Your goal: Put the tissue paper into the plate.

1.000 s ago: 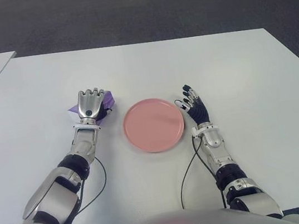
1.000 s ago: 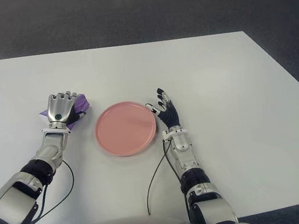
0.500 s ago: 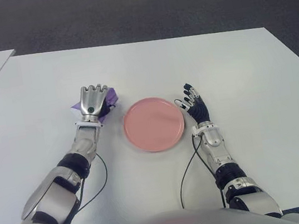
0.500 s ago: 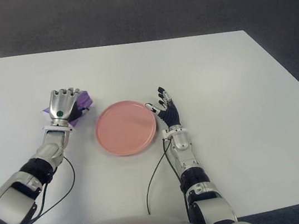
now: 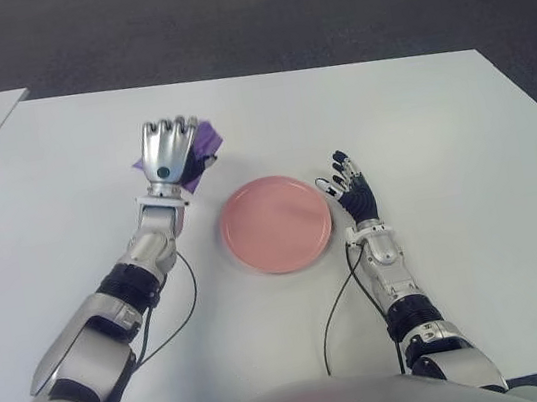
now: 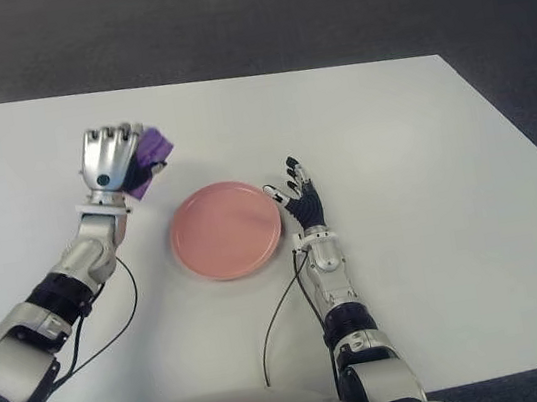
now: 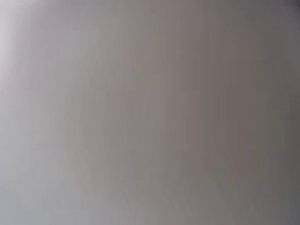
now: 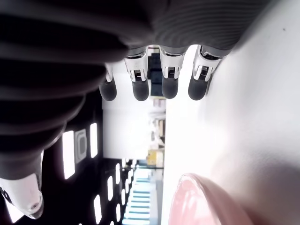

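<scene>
Left eye view shows the left hand (image 5: 168, 150) clenched on purple tissue paper (image 5: 204, 146) beside the plate (image 5: 276, 224), right hand (image 5: 352, 191) released; loosening early would drop it on the bench (image 5: 421, 138).

The tissue paper (image 5: 202, 148) is purple. The plate (image 5: 275, 224) is plain pink, on a white table (image 5: 419, 128)

One purple tissue paper (image 5: 203, 146), one pink plate (image 5: 276, 224), two robot hands and one white table (image 5: 419, 128)
</scene>
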